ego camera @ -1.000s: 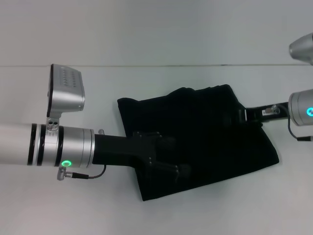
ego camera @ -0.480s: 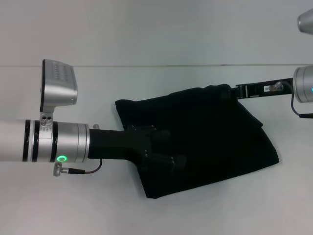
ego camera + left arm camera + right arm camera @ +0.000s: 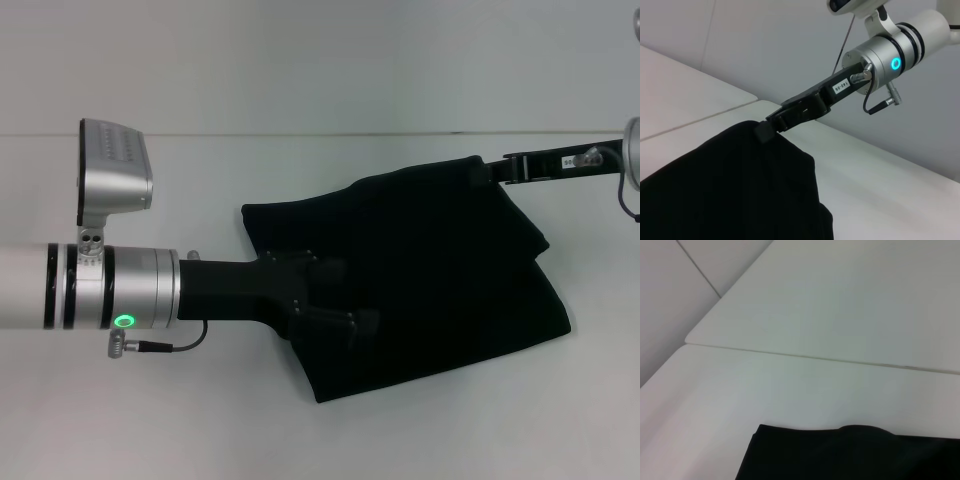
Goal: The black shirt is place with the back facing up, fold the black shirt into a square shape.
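Black shirt [image 3: 420, 280], partly folded into a rumpled slab, lies on the white worktop [image 3: 150, 420] in front of the robot, its far right corner lifted off the surface. The right end effector [image 3: 495, 172] is pinching that raised corner, its fingers pressed together on the fabric; the left wrist view shows the same grip [image 3: 765, 131] with cloth draping down from it. The left end effector [image 3: 345, 305] reaches in from the left and rests over the near left part of the shirt; black on black, its fingers are spread. No containers are present.
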`<state>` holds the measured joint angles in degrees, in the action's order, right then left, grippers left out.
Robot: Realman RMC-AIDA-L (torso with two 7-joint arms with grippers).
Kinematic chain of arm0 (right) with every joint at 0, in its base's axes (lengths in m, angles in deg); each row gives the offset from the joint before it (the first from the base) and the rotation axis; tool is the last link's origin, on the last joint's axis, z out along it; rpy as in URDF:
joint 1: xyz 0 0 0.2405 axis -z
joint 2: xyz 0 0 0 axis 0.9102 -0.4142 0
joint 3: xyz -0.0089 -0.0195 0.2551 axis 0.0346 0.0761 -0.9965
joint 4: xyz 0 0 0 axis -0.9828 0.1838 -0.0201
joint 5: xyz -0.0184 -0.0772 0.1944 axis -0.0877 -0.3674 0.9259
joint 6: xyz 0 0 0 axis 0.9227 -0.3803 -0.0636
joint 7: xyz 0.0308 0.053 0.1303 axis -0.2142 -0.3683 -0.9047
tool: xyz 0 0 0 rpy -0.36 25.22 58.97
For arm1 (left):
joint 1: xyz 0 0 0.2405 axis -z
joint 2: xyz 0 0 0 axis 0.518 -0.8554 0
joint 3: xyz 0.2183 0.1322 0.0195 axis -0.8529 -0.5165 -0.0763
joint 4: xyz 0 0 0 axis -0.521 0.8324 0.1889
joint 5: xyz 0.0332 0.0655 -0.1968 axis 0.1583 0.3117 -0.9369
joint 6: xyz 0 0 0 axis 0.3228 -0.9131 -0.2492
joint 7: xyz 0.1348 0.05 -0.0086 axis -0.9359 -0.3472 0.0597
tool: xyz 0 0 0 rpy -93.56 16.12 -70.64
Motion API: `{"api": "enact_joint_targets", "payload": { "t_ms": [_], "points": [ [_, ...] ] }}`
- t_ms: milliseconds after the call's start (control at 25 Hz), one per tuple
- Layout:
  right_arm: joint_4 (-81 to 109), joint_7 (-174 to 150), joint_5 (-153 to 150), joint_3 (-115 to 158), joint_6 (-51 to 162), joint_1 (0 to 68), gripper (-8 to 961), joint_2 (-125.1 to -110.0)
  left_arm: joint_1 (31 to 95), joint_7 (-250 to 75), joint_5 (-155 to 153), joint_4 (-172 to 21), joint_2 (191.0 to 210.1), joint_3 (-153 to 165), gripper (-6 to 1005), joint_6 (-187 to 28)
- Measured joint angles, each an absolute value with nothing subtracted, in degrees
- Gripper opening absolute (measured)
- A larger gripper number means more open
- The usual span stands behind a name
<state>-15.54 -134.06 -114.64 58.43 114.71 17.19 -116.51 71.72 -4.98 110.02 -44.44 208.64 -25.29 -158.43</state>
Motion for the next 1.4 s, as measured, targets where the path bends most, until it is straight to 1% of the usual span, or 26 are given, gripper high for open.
{"api": "enact_joint_targets", "payload": {
  "t_ms": [280, 560, 800, 1160, 1320, 1400],
  "points": [
    [-16.0, -134.1, -114.6, 58.2, 116.7, 18.8, 27, -115.57, 71.9, -3.5, 109.9, -44.7, 208.87, -25.3, 941, -158.4],
    [-16.4, -134.0, -115.1, 58.7, 117.4, 21.2, 27, -114.99, 72.1, -1.8, 109.9, -44.9, 209.35, -25.4, 939, -158.5],
    [-15.1, -133.6, -115.3, 58.8, 115.4, 23.3, 63, -114.68, 72.5, -1.0, 109.9, -45.7, 209.54, -25.6, 938, -158.4],
    [-13.7, -132.0, -116.6, 58.1, 113.0, 24.3, 116, -115.06, 73.1, 0.0, 109.1, -46.0, 209.48, -25.4, 936, -157.4],
    [-15.3, -132.2, -116.3, 56.2, 113.0, 24.2, 140, -114.64, 73.3, 0.0, 108.9, -45.8, 209.39, -25.4, 935, -156.8],
    [-15.8, -133.2, -116.3, 55.5, 113.1, 23.6, 218, -114.25, 73.3, 0.0, 108.7, -45.8, 209.35, -25.4, 935, -156.4]
  ]
}}
